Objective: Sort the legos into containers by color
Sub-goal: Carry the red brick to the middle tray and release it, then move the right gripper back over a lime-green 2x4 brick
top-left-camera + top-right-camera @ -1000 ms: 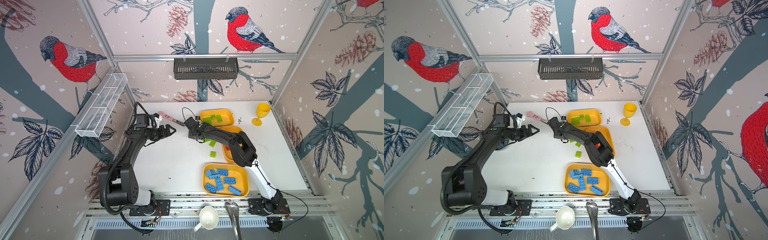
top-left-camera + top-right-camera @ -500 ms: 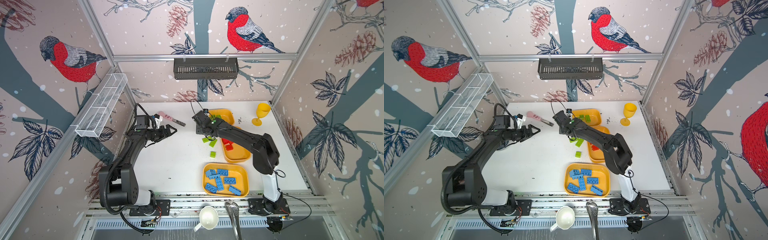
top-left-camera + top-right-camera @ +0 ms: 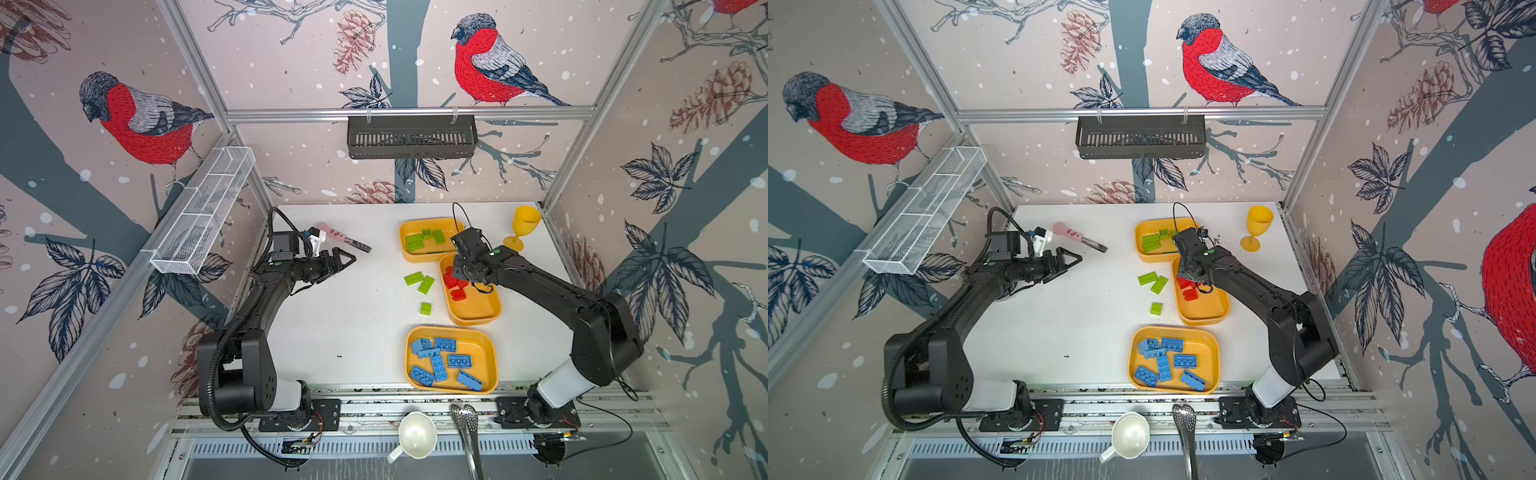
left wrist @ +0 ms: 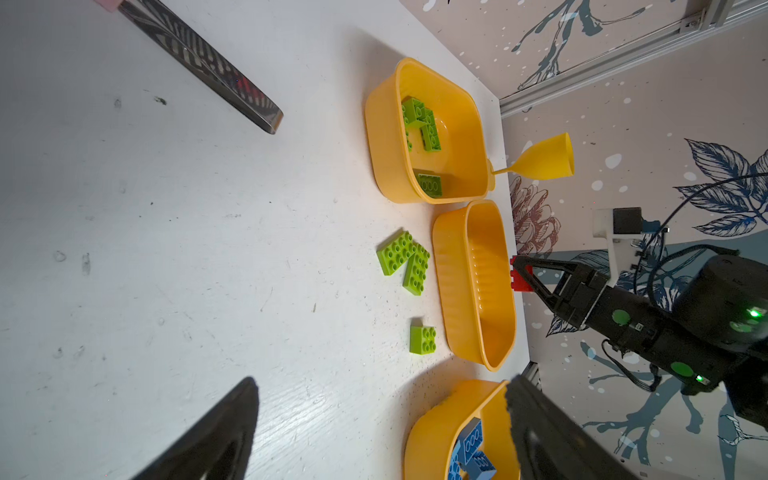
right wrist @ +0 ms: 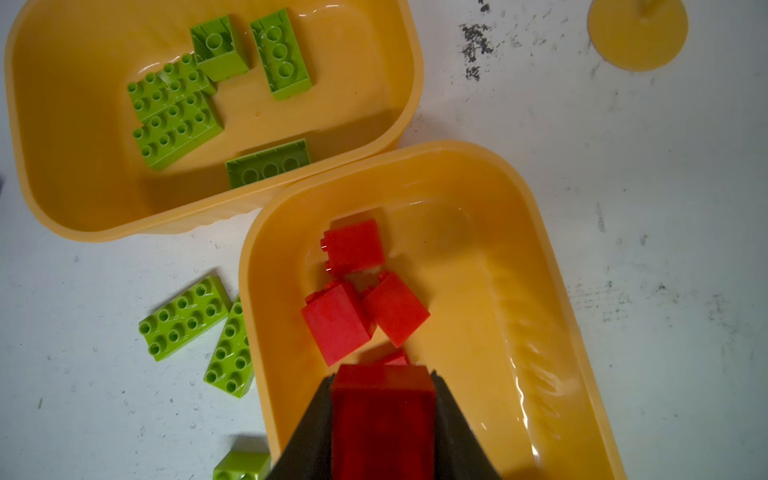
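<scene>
a red brick (image 5: pixel 382 419) is clamped in the right gripper (image 5: pixel 382 376) above the middle tray (image 5: pixel 498 316) right of the table's (image 3: pixel 332 324) centre, 3 green bricks (image 3: pixel 413 278) are seen beside it, and the left gripper (image 3: pixel 345 257) is spread wide.

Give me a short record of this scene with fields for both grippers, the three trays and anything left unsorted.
left gripper: open, empty, over the table
right gripper: shut on a red brick, above the middle tray
far tray: green bricks only
middle tray: red bricks only
near tray: blue bricks only
unsorted: three green bricks on the table beside the middle tray
</scene>
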`<state>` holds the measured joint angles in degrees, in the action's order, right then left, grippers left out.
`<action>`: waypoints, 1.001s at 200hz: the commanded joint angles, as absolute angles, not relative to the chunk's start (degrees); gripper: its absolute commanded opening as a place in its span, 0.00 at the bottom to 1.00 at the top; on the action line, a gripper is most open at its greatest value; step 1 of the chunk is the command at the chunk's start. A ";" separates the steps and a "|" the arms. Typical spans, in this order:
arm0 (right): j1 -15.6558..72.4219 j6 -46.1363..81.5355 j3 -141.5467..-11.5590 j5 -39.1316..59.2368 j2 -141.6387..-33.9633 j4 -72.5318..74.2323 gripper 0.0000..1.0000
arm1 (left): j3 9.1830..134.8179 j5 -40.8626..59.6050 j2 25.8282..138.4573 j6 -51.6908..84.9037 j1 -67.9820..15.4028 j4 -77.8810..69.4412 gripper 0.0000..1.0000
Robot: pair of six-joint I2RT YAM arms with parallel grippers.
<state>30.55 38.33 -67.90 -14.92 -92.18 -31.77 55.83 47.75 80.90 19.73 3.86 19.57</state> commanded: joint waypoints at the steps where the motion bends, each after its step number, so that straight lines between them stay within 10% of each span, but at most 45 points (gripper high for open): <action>1: 28.77 34.39 -67.46 -12.18 -93.50 -28.11 0.30 | 56.07 48.43 80.54 20.13 3.87 17.75 0.92; 52: 25.80 29.64 -67.96 -13.89 -98.06 -26.45 0.34 | 55.08 47.81 79.37 20.68 3.91 17.18 0.93; 114: 24.81 25.85 -71.68 -12.81 -98.42 -28.36 0.66 | 54.64 47.29 79.01 20.84 3.87 17.33 0.92; 200: 37.82 46.16 -73.25 0.23 -95.80 -23.68 0.71 | 54.49 46.87 79.78 20.83 3.87 16.72 0.93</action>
